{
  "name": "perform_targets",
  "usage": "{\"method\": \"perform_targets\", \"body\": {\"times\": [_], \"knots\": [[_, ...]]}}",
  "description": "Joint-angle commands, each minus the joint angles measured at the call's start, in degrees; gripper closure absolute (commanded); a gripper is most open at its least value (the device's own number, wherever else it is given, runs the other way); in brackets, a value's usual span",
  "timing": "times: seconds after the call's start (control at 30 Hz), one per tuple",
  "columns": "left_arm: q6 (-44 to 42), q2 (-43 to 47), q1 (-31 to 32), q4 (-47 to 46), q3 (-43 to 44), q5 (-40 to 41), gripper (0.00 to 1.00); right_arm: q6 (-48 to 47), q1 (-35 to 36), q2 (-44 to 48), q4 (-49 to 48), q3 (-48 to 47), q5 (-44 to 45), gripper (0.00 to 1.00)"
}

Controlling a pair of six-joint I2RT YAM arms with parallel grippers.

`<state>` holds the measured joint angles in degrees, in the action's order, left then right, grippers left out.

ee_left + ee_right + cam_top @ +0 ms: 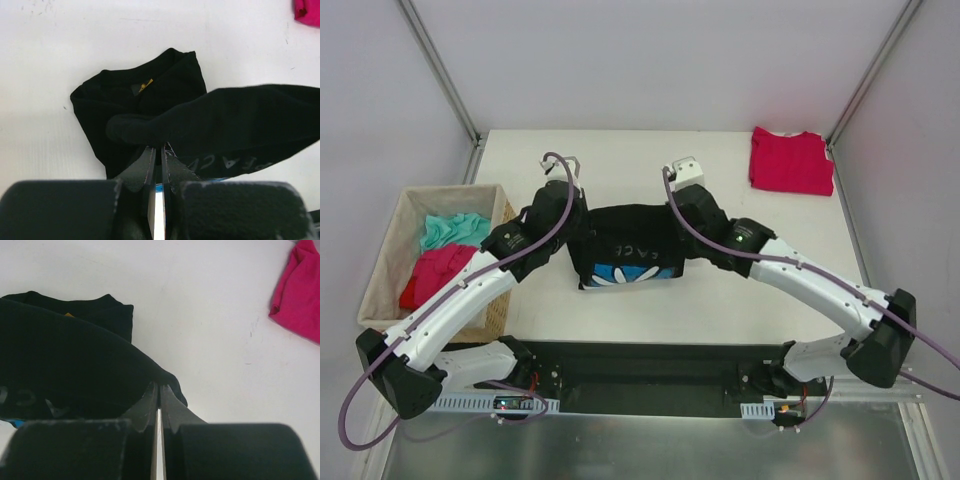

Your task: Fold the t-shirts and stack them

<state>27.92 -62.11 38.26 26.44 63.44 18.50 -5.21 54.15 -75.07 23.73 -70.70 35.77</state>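
Here's the table point(720, 300), and everything I call out is placed from the black t-shirt point(625, 255) sitting mid-table between my two arms. Off to its left, past the table edge, is the woven basket point(382, 250), with a teal cloth point(455, 230) and a pinkish-red cloth point(438, 272) bunched inside. I'd guess those are more pieces waiting their turn, though I can't tell what garments they are.

Now the black t-shirt itself: it's already narrowed to a compact block, so I judge this fold is well under way but not finished. One layer is raised and draped across, and the collar end point(150, 95) lies flat on the table beneath it. It's soft and floppy, sagging between my two holds.

Beyond it and well to its right, near the far corner, the red t-shirt point(792, 160) lies as a neat flat rectangle. That one looks done. What's left, as I read it: lay this layer down, then bring the two shirts together in a stack.

My left gripper point(158, 147) is clenched on the raised black edge, cloth pinched between the fingers. My right gripper point(157, 386) is clamped on the opposite end of that edge.

Smallest bits: pale lettering point(235, 162) and a blue-and-white print point(620, 274) on the raised layer, and a tiny yellow neck label point(146, 86).
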Motion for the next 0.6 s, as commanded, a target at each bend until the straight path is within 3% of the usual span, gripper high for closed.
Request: {"method": "perform_targets", "body": {"times": [0.0, 0.4, 0.57], "knots": [[0.73, 0.23, -0.2, -1.3, 2.3, 2.77, 1.0, -1.73, -1.15, -6.03, -2.98, -6.11, -4.65, 0.99], [1.96, 0.32, -3.27, -0.24, 0.2, 1.81, 1.0, 0.73, -3.61, -21.87, -4.21, -13.5, -15.55, 0.99], [3.28, -4.59, -6.96, -0.77, -1.83, -1.35, 1.0, 2.84, -5.46, -27.4, -4.21, -14.73, -18.01, 0.99]]}}
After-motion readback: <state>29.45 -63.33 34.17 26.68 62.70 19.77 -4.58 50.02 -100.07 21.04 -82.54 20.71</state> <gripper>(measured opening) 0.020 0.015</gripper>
